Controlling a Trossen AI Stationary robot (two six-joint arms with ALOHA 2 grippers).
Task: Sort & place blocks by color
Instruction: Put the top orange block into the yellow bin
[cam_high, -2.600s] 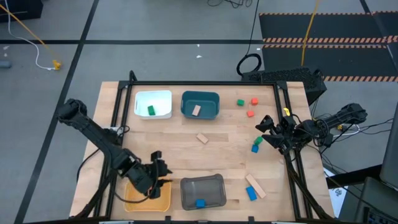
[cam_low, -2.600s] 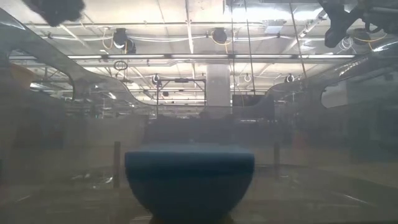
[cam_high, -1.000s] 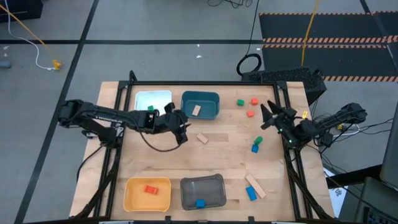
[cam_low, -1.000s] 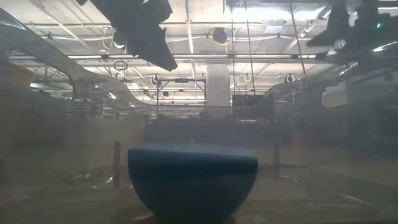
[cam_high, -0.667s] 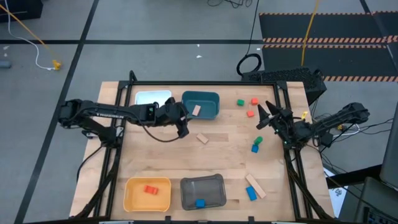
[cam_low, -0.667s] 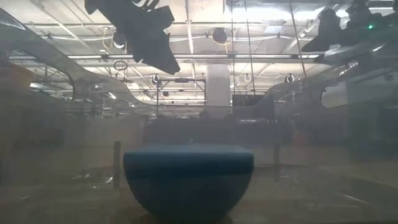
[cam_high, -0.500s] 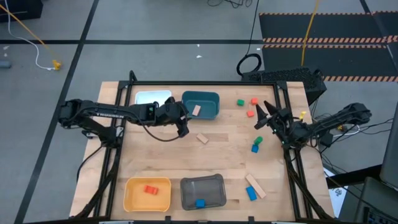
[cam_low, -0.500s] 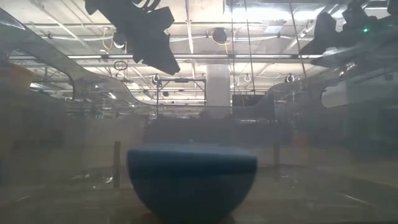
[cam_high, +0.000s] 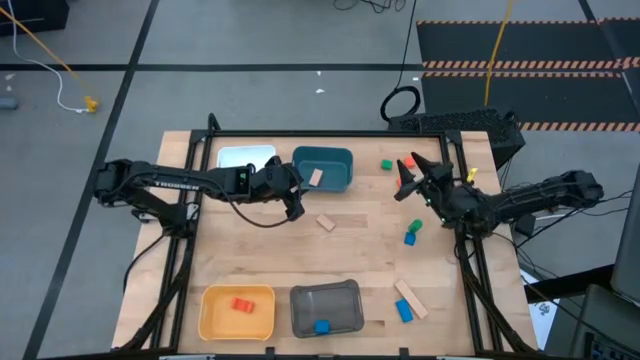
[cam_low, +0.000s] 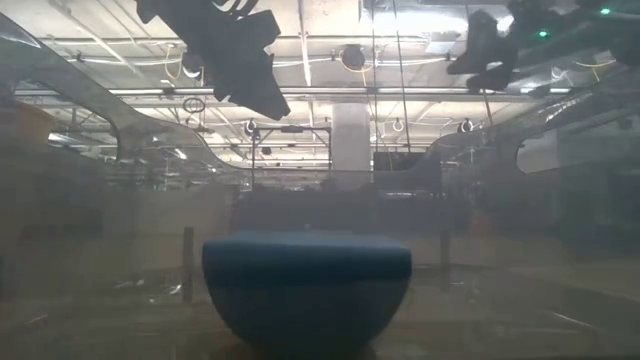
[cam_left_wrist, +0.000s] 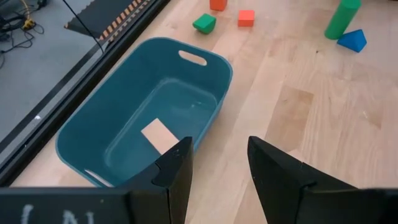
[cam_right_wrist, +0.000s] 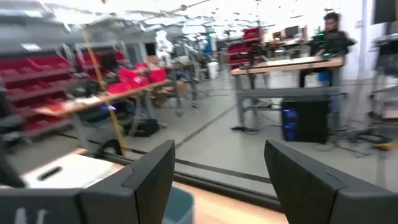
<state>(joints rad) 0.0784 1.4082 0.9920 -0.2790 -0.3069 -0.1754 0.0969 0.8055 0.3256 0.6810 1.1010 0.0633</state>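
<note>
Hovering left gripper (cam_high: 296, 208), fingers parted, empty, at teal bin's (cam_high: 322, 168) 7 o'clock | right gripper (cam_high: 403, 184), fingers apart, empty, over red blocks (cam_high: 404, 164) at 1 o'clock

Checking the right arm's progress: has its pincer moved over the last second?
Yes. In the high view the right pincer has slid toward the teal bin, now over the red blocks rather than just to their right.

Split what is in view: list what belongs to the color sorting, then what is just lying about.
Job:
blocks
white bin
teal bin
yellow bin
grey bin
left gripper
right gripper

Lying about:
black cable coil
yellow cord
</note>
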